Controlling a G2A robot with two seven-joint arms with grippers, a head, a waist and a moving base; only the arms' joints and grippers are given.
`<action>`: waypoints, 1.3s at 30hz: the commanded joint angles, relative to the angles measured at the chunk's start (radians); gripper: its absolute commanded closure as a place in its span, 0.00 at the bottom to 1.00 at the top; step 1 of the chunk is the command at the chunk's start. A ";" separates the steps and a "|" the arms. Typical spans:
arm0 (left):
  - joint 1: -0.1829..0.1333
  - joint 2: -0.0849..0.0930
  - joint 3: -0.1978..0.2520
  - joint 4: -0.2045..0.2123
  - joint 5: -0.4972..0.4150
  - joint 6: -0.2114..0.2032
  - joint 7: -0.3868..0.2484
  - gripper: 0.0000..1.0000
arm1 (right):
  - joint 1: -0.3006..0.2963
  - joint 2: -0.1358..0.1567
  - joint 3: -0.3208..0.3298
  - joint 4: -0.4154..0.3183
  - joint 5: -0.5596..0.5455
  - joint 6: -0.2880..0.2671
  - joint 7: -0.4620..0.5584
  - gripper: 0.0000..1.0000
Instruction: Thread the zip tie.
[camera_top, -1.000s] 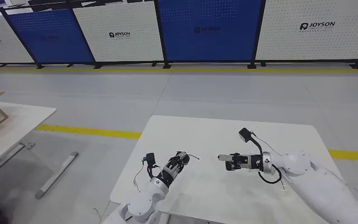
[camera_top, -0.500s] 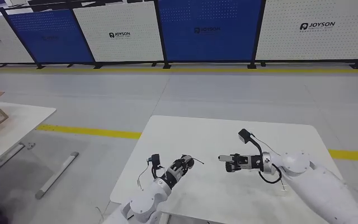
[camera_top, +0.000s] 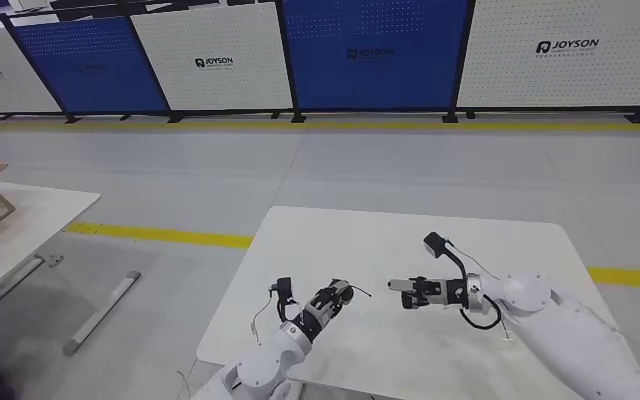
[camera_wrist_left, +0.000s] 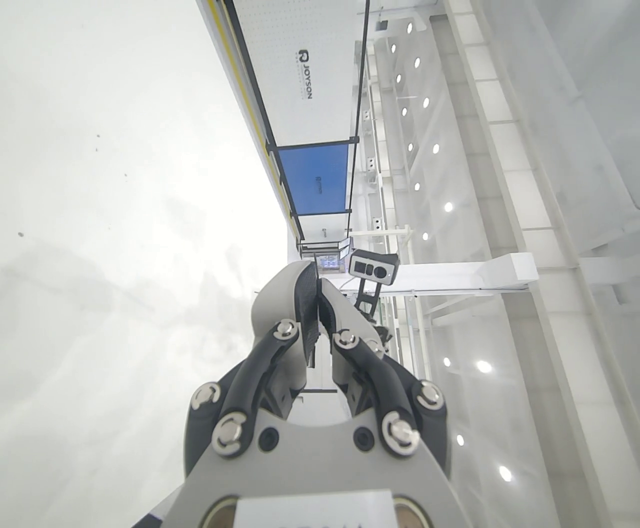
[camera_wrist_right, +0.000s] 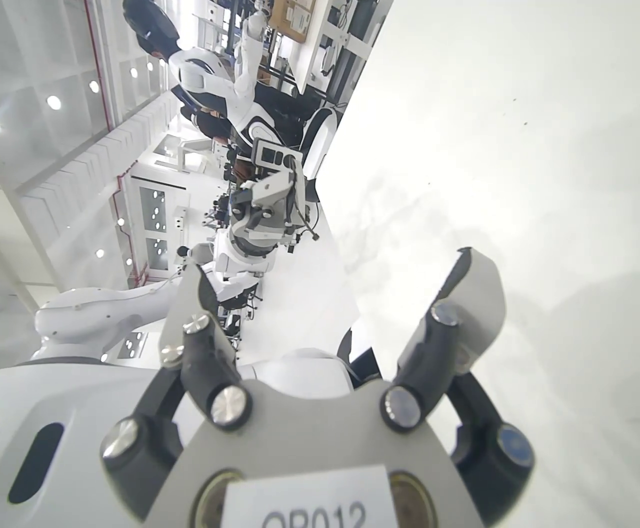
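Holding one zip tie (camera_top: 359, 291) pinched between my left gripper's (camera_top: 340, 292) pressed-together jaws, I hover over the one table's (camera_top: 400, 228) near-left part. My right gripper (camera_top: 397, 285) faces it from the right, jaws spread, tips apart.

A white table (camera_top: 330, 230) with a rectangular top and rounded corners is provided as the work surface. The top is flat, matt and uniformly pale. A few small dark specks (camera_wrist_left: 20, 234) are scattered on the table top. In the right wrist view, similar specks are found well inside the table edge. The table is carried by a grey floor (camera_top: 300, 160). A yellow line (camera_top: 150, 235) is marked on the floor. It is hidden where the table stands over it and is seen again at either side of the table.
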 joint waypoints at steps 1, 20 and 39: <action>-0.006 -0.006 0.013 0.007 0.020 -0.026 0.053 1.00 | -0.007 -0.005 0.003 -0.003 0.003 -0.002 0.031 0.00; -0.015 -0.016 0.038 0.030 0.083 -0.049 0.091 1.00 | 0.005 -0.055 -0.013 0.022 -0.044 0.047 0.035 0.00; -0.011 -0.021 0.041 0.033 0.085 -0.045 0.059 1.00 | 0.012 -0.098 0.003 0.084 -0.003 0.000 0.103 0.00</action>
